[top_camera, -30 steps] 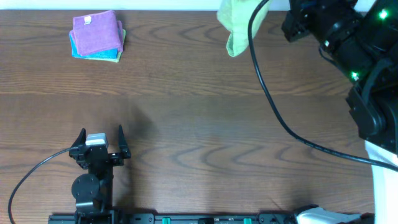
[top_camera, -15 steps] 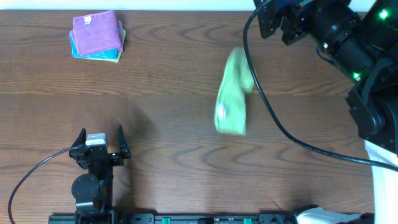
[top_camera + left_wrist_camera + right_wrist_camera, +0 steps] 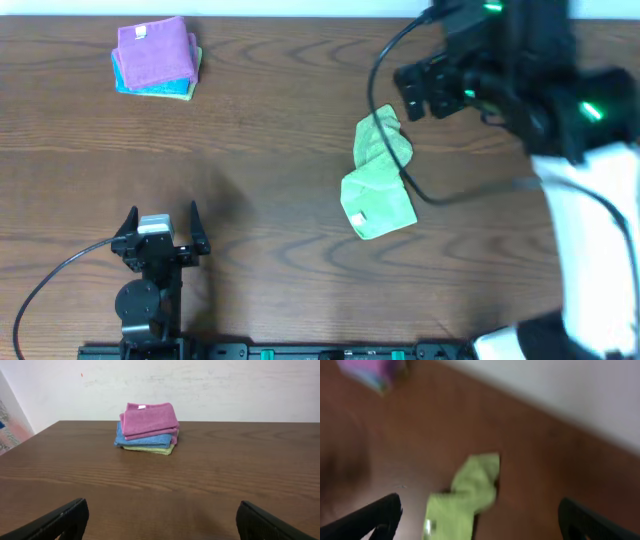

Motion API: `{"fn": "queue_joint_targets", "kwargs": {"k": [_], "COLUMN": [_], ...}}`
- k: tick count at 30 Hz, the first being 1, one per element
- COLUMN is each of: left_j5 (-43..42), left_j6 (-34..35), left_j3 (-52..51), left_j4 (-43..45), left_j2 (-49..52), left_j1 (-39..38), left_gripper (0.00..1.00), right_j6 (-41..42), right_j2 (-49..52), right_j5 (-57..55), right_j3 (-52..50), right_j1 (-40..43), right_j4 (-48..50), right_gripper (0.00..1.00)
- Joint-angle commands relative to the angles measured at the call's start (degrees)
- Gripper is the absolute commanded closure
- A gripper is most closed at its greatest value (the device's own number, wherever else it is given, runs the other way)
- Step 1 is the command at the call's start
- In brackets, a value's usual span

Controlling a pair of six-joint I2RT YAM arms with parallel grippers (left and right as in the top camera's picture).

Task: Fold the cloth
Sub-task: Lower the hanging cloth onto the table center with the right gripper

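The lime-green cloth (image 3: 378,178) lies crumpled on the table right of centre, a narrow bunched end toward the far side and a broader flap toward the front. My right gripper (image 3: 412,88) hangs open above and just beyond it, holding nothing. The blurred right wrist view looks down on the cloth (image 3: 465,497) between the spread fingers (image 3: 372,520), with a small white tag on its near edge. My left gripper (image 3: 162,214) rests open near the front left, well away from the cloth. The left wrist view has only bare table between its fingers (image 3: 57,521).
A stack of folded cloths (image 3: 156,57), purple on top of blue and green ones, sits at the far left corner; the same stack (image 3: 148,427) faces the left wrist camera. A black cable (image 3: 440,195) trails from the right arm over the table beside the cloth.
The right gripper opened and let go of the cloth, which dropped from the far edge onto the table. The right arm swung left and nearer. The left arm has not moved.
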State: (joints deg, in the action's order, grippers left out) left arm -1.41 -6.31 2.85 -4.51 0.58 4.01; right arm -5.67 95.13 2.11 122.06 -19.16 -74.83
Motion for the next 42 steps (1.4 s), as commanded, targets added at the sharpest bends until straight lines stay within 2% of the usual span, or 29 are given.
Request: {"fn": "queue_joint_targets", "kwargs": {"k": [1, 5, 7, 12, 17, 21, 23, 26, 30, 33, 36, 42], "left_j5": [0.74, 0.76, 0.76, 0.76, 0.76, 0.76, 0.76, 0.76, 0.76, 0.76, 0.76, 0.76], "left_j6": [-1.01, -1.01, -1.01, -1.01, -1.01, -1.01, -1.01, -1.01, -1.01, -1.01, -1.01, -1.01], "left_j3": [-1.99, -1.99, -1.99, -1.99, -1.99, -1.99, -1.99, -1.99, -1.99, -1.99, -1.99, -1.99], "left_j4": [-1.07, -1.07, -1.07, -1.07, -1.07, -1.07, -1.07, -1.07, -1.07, -1.07, -1.07, -1.07], "left_j2": [-0.37, -0.37, -0.37, -0.37, -0.37, -0.37, -0.37, -0.37, -0.37, -0.37, -0.37, -0.37], "left_j1": [0.11, 0.11, 0.11, 0.11, 0.11, 0.11, 0.11, 0.11, 0.11, 0.11, 0.11, 0.11], "left_gripper": [0.05, 0.05, 0.04, 0.05, 0.05, 0.05, 0.05, 0.05, 0.05, 0.04, 0.05, 0.04], "right_j6": [1.22, 1.33, 0.96, -1.51, -1.75, -1.09, 4.11, 11.37, 15.74, 17.27, 17.46, 17.99], "right_j2": [7.41, 13.88, 16.20, 13.84, 1.33, -12.85, -19.26, -23.23, -22.01, -19.52, -15.72, -5.95], "right_j5": [-1.66, 0.79, 2.23, 2.25, -0.72, -5.07, -7.98, -6.71, 5.55, 7.15, 7.91, 20.20], "right_j3": [-1.27, -3.91, -5.99, -14.91, -27.10, -40.85, -48.61, -57.22, -65.05, -68.11, -69.35, -69.35], "right_j1": [-0.28, -0.46, -0.90, -2.89, -6.32, -7.85, -7.69, -7.26, -7.28, -7.28, -7.28, -7.23], "right_j4": [-1.40, -3.56, -4.98, -4.09, 2.03, 6.80, 9.31, 14.08, 22.75, 27.32, 31.74, 42.14], "right_gripper": [0.01, 0.00, 0.04, 0.04, 0.06, 0.01, 0.01, 0.01, 0.04, 0.09, 0.09, 0.10]}}
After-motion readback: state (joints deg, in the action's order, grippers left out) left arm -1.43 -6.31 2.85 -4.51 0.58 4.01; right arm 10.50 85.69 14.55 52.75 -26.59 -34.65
